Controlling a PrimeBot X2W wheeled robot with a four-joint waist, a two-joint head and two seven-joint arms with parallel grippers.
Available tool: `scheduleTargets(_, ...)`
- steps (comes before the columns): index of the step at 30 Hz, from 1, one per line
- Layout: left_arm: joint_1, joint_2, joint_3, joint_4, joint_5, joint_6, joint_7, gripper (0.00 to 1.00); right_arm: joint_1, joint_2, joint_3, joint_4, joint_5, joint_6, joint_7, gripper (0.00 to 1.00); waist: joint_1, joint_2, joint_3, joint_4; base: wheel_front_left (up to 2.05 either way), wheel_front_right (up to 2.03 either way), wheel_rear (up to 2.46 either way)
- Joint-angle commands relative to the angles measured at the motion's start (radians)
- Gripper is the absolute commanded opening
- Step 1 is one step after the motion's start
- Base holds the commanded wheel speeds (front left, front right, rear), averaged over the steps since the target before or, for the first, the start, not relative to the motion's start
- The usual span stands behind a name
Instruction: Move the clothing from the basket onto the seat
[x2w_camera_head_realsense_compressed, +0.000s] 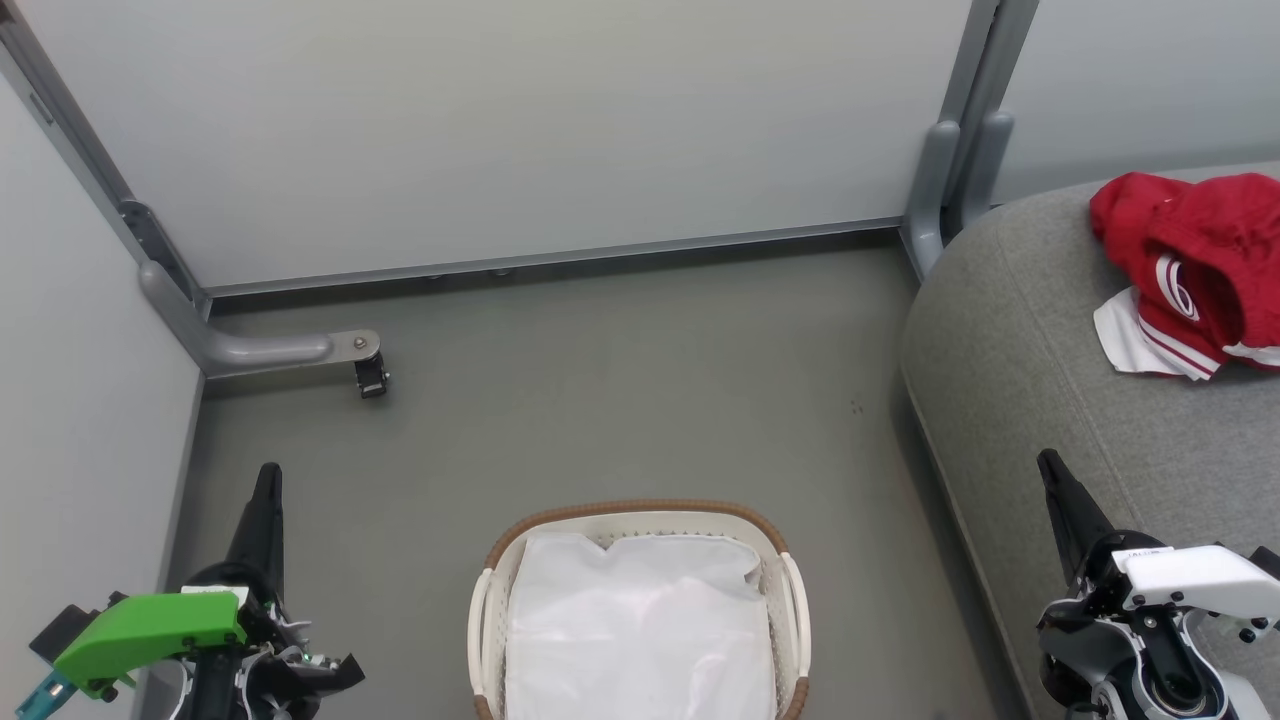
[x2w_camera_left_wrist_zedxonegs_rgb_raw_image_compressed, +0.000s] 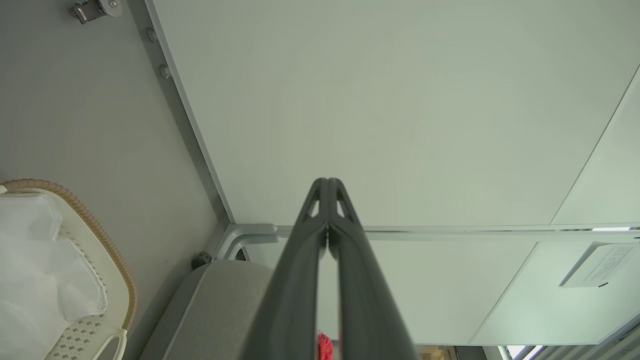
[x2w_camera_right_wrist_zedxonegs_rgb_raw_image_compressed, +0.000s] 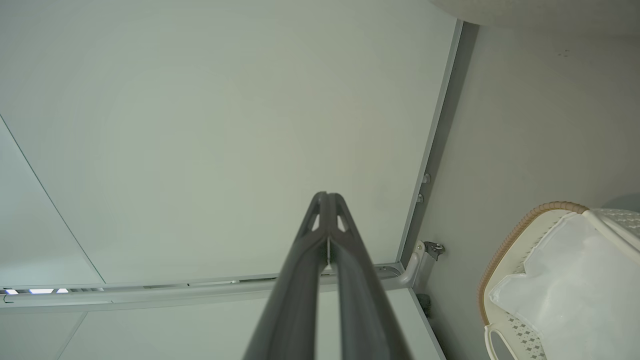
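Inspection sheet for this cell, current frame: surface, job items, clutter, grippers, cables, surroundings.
Surface: grey floor, the basket stands on it.
Job's things: clothing lies bunched on the seat; basket holds a white liner cloth, no red seen in it.
Clutter: nothing seen.
Grippers: left gripper shut, holding nothing, left of the basket; right gripper shut, holding nothing, by the seat's edge.
Cables: nothing seen.
Surroundings: pale partition panels on grey frames; one frame foot carries a castor.
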Motion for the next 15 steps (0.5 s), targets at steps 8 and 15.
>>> scheduleTargets(8,-0.01,0.002,0.006,-0.001,0.001,-0.004,0.004,0.0,-0.008,-0.006,-0.001,-0.004,0.004,0.0,0.001,0.0,0.0,0.0,0.0,0.0,0.0,0.0,0.0)
scheduleTargets(15,-0.01,0.002,0.007,-0.001,0.003,-0.004,0.005,0.0,-0.008,-0.006,-0.001,-0.004,0.004,0.0,0.001,0.0,0.0,0.0,0.0,0.0,0.0,0.0,0.0)
